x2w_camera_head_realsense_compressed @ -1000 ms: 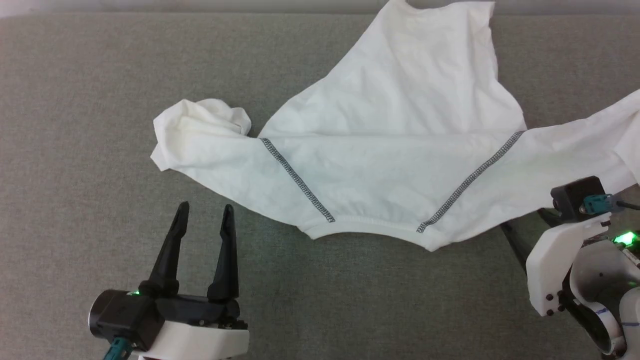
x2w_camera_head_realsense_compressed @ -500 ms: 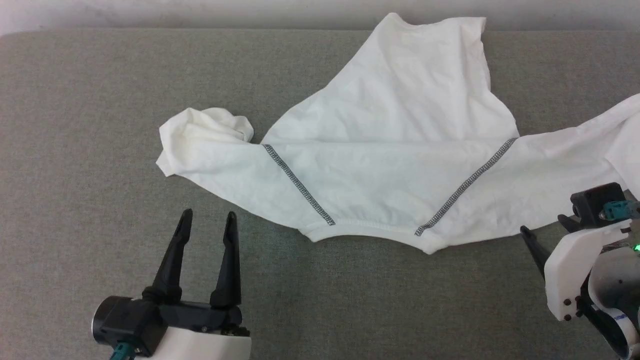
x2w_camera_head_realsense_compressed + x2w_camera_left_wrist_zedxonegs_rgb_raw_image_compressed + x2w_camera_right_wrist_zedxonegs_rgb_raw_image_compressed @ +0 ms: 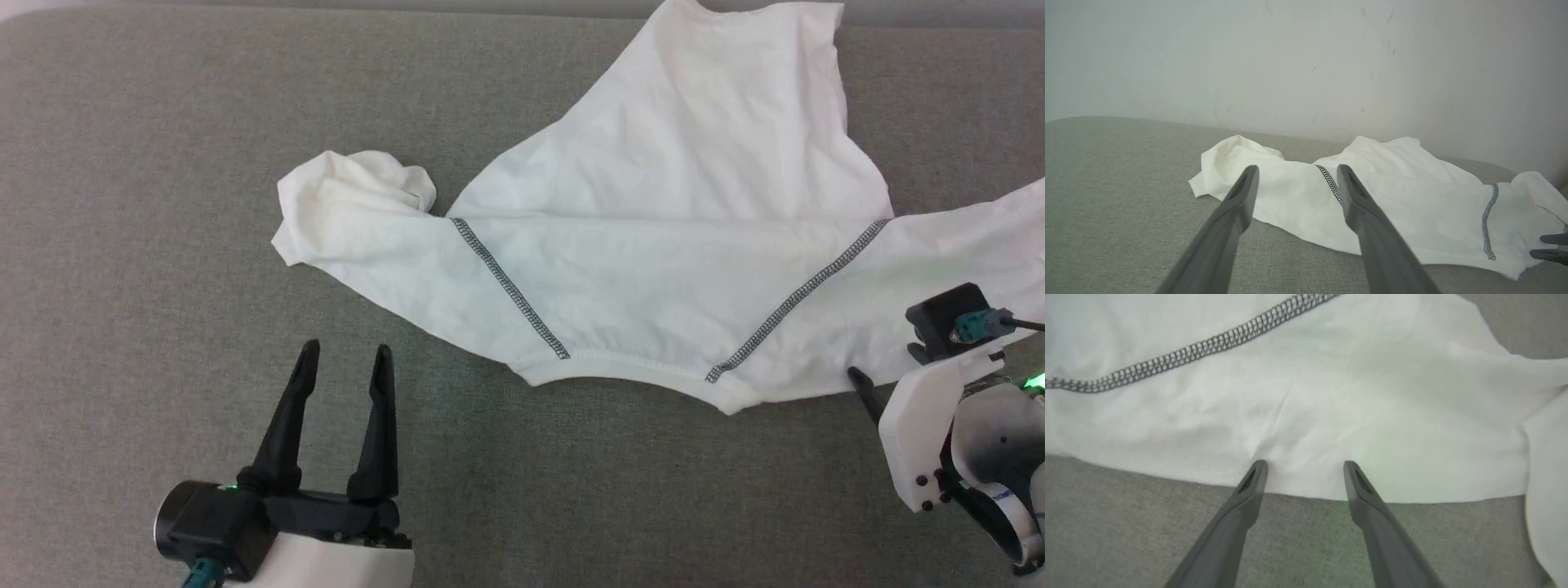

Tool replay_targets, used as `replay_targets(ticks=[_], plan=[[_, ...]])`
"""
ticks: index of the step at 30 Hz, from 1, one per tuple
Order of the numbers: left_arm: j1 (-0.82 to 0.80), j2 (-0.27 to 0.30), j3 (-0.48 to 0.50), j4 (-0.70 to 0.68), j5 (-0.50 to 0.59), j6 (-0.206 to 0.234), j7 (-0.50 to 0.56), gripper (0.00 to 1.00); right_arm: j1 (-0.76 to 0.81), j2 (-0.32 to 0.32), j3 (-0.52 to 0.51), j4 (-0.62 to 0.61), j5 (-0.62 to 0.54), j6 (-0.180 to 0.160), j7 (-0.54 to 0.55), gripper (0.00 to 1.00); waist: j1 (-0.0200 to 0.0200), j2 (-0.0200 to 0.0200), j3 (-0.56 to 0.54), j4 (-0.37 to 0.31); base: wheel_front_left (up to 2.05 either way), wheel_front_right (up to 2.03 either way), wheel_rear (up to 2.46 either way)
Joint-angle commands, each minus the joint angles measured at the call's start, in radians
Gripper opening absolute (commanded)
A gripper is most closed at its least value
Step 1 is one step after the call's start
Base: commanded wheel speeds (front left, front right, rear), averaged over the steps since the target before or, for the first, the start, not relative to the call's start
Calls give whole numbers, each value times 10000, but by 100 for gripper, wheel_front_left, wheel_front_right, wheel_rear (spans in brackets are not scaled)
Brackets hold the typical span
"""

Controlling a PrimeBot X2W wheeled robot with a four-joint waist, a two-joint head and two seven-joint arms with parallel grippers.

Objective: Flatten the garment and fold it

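Your white long-sleeved shirt lies on the grey padded surface, toward its far edge and its right side. The collar points at you.

Both claws are wide apart and hold nothing. Your left gripper is near the front edge, a little way from the shirt. Your right gripper has its tips right at the near edge of the long sleeve.

The shirt is not flat yet, so I think flattening comes first. Slide one right finger under the sleeve edge and pinch just that one layer. The cloth is thin and may slip, so take a good bite. Then pull gently toward the right edge. Send your left gripper to the bunched-up sleeve and draw it toward the left edge. Pull slowly, or the whole shirt may slide along instead of spreading out.

Some parts are hard to see. The end of the long sleeve runs off the head view on the right. The shirt's bottom is cut off at the top of that view. The cuff on the left is tucked inside the bunch. In the head view, the white wrist cover hides most of the right fingers.
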Motion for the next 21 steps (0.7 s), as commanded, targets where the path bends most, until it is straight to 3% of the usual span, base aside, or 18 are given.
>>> replay_targets(ticks=[1,12,18,19,20,21], plan=[[-174,-22,-8,-5,-69,-69,-49,100,-204,-63,45,87,-37,-7,-53,100,0,-1,145,92,0,0,0],[-421,-22,-90,-20,-114,-58,-49,100,-587,-316,262,558,80,-7,164,100,0,-1,605,242,0,0,0],[-551,-22,-131,21,-166,-66,-49,100,-516,-447,399,875,438,-7,1519,100,0,-1,788,287,0,0,0],[-569,-22,-129,30,-178,-68,-49,100,-503,-454,370,869,503,-7,1792,77,0,-1,806,287,0,0,0],[-588,-22,-124,42,-189,-70,-49,100,-499,-453,321,838,530,-7,2009,47,0,-1,819,287,0,0,0],[-606,-22,-120,57,-200,-73,-49,100,-489,-469,299,789,531,-7,2194,32,0,-1,827,287,0,0,0]])
